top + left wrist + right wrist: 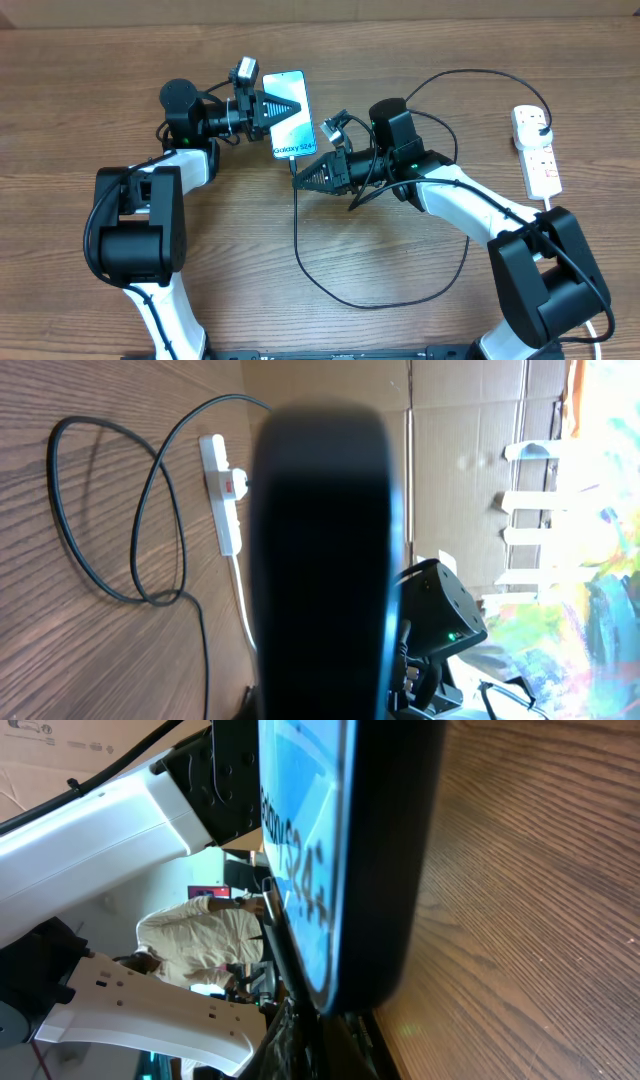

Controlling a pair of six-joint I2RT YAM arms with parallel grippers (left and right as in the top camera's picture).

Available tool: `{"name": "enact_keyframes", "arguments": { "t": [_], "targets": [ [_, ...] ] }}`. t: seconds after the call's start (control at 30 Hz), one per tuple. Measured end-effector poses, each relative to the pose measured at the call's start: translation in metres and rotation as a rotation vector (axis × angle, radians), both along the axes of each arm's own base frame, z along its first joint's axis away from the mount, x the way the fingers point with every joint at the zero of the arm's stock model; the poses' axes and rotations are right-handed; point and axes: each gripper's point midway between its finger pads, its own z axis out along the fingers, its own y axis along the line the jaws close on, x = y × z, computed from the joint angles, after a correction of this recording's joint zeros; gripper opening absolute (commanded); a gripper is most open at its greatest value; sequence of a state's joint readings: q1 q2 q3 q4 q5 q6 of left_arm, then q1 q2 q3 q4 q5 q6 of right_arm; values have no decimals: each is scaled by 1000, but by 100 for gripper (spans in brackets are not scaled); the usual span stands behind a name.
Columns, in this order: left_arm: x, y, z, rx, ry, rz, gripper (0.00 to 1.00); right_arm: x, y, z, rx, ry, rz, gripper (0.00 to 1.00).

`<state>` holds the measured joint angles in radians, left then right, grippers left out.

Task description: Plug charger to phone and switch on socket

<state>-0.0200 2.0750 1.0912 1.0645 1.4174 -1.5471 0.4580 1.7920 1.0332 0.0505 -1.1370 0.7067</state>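
The left gripper is clamping the phone steady mid-table while the right gripper, seemingly pinching the charger tip, is approaching its near port; the socket is waiting far right.

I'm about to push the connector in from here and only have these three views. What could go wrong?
1. The left gripper seems to hold the phone tilted off the table; a push from the right gripper at its lower end could twist it or make it slip.
2. Both wrist views are blocked in the middle by the phone, so tip alignment cannot be checked.
3. The charger loops around the right arm toward the socket; moving may snag it and drag the strip.
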Motion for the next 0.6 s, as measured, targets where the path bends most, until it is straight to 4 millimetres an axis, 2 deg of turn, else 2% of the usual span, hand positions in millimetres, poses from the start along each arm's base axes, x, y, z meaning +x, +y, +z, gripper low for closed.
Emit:
{"name": "enact_keyframes", "arguments": {
  "t": [0.33,0.6],
  "targets": [
    [1,1,0,-1,2,6,4,-2,0,1,7,4,9,4],
    [5,12,0,-2,11,31,4,-2,0,2,9,4,12,4]
  ]
}}
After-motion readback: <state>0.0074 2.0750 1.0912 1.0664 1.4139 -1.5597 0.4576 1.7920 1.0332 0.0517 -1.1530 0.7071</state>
